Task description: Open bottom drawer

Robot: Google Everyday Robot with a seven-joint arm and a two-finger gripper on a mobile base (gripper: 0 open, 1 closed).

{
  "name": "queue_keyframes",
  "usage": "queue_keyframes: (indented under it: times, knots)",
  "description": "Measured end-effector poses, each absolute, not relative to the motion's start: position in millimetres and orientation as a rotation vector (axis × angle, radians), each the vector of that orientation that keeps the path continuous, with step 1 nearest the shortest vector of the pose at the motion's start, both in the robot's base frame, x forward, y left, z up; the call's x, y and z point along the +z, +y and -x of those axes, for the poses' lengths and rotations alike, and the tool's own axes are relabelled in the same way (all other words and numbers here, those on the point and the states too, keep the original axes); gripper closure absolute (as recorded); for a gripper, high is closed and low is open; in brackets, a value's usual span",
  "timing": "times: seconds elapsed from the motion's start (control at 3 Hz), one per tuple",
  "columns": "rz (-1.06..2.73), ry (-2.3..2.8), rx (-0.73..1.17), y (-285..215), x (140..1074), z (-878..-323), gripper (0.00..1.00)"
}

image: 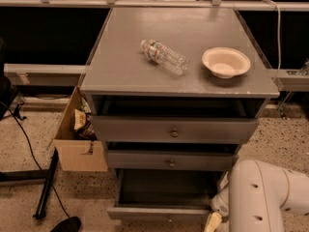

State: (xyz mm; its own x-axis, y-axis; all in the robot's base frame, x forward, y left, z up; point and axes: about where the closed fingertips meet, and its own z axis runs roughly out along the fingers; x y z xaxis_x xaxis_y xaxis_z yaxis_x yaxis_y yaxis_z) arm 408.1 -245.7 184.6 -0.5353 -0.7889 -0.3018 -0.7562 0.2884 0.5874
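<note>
The grey cabinet (145,76) has three flat-fronted drawers, each with a small round knob. The bottom drawer (159,212) is pulled out the farthest, and its dark inside shows. The middle drawer (170,161) and the top drawer (174,129) stand out a little. My gripper (212,222) is low at the bottom right, by the right end of the bottom drawer's front. My white arm (263,197) hides part of it.
A plastic bottle (164,57) lies on the cabinet top beside a white bowl (225,62). An open cardboard box (77,146) stands on the floor at the left. A black stand leg (46,185) and cables lie on the speckled floor.
</note>
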Motion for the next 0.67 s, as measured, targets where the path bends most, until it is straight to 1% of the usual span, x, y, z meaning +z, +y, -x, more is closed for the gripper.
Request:
queue_keyframes:
  times: [0.33, 0.67]
  knots:
    - [-1.424, -2.458, -1.130, -250.3, 188.0, -399.1, 0.00]
    - [-1.424, -2.458, -1.130, -250.0, 188.0, -399.2, 0.00]
